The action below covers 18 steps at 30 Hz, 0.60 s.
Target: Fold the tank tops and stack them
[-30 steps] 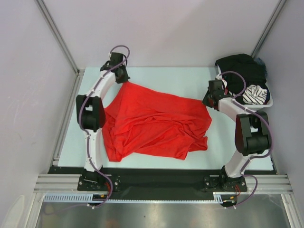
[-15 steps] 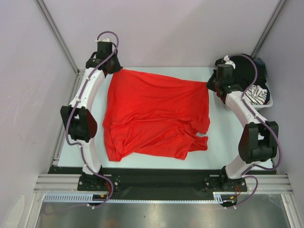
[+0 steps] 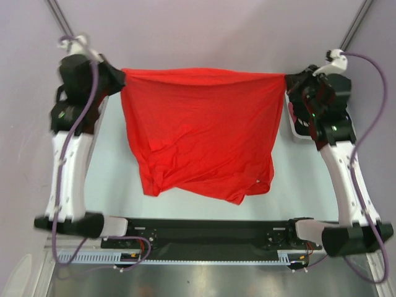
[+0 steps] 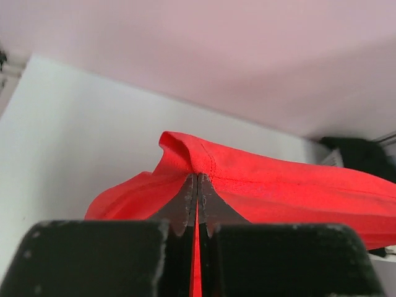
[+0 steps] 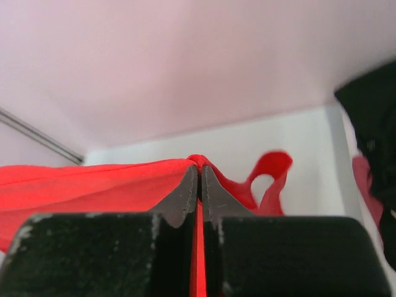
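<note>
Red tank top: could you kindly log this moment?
red tank top: spread aloft | left hand: gripping corner | right hand: gripping corner

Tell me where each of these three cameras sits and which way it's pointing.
Top external: above and behind the bases, looking down at the table; left arm and right arm hold the red tank top stretched between them.
Left wrist: behind the left fingers, facing along them; they are shut on the top's hem.
Right wrist: behind the right fingers, facing along them, shut on its other end.
Shared: all three see the red tank top.
</note>
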{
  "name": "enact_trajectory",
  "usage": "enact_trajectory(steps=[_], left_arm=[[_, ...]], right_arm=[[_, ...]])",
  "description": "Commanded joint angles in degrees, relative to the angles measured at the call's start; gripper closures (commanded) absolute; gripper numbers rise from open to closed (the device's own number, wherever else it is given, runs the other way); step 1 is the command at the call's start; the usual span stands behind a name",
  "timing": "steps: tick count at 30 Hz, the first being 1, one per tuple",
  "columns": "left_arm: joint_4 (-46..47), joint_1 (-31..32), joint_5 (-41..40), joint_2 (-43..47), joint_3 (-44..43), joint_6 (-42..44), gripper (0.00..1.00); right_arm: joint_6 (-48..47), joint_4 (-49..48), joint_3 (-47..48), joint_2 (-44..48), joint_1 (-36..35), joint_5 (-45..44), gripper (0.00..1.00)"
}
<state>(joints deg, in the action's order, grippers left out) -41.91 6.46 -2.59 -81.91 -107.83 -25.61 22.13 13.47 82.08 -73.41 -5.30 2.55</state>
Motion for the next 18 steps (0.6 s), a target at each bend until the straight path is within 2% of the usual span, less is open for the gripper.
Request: enact_trajectory(steps=[1,5,9,11,14,18], left_arm=[[-1.2,-0.2,0.0,11.1,-2.9,-1.5,1.0],[-2.4,-0.2,1.5,23.3,-2.5,-2.3,1.0],[-2.8,-0.1,2.2,32.2,-2.5,-3.8,1.0],[-5.0,-0.1,2.2,34.7,-6.2,-4.0,1.0],[-8.5,-0.1,2.1,34.9,-13.6,-4.0,1.0],[-11.3,0.8,0.4,30.9,-19.2,-3.7,1.0]], right_arm=[[-1.5,-6.0,0.3,11.0,0.5,2.1,1.0],[-2.2,-8.9,-3.9,25.9,0.2,2.7,1.0],[-2.5,-8.6,-4.9,35.9,0.2,3.7,1.0],[-2.7,-8.8,-4.5,38.9,0.2,4.0,1.0],[-2.9,-7.9,-1.3,42.5,0.5,4.4,1.0],[-3.2,-4.5,5.6,39.7,1.0,5.4,1.0]])
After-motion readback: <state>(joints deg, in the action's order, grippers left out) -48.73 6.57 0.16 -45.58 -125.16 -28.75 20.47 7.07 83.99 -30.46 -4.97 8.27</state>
